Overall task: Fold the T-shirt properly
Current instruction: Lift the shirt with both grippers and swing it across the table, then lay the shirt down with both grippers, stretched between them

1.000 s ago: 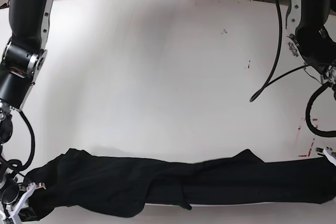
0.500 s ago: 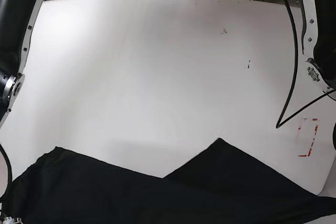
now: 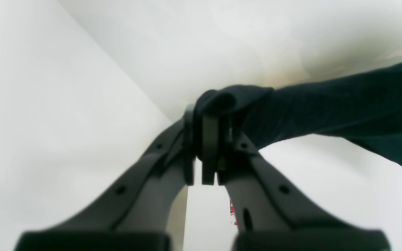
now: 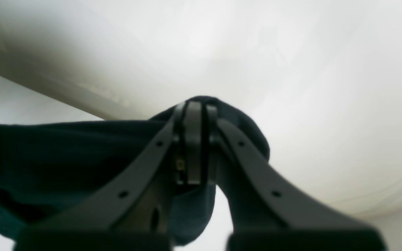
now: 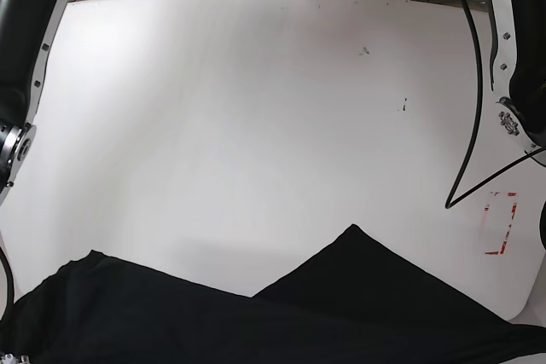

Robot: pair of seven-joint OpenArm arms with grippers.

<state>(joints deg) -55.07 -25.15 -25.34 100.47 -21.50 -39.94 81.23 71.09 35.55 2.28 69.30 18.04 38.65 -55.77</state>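
Left tool [image 3: 206,139] is clamping a bunched edge of the black T-shirt [image 5: 281,317]; right tool [image 4: 195,139] is clamping another edge. Shirt is hanging stretched across the tabletop's [image 5: 256,108] near edge.

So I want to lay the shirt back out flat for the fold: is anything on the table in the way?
Nothing visible is. Both grippers, left and right, are shut on the T-shirt, and the table beyond it shows only bare white surface, small dark specks and red tape marks near one edge.
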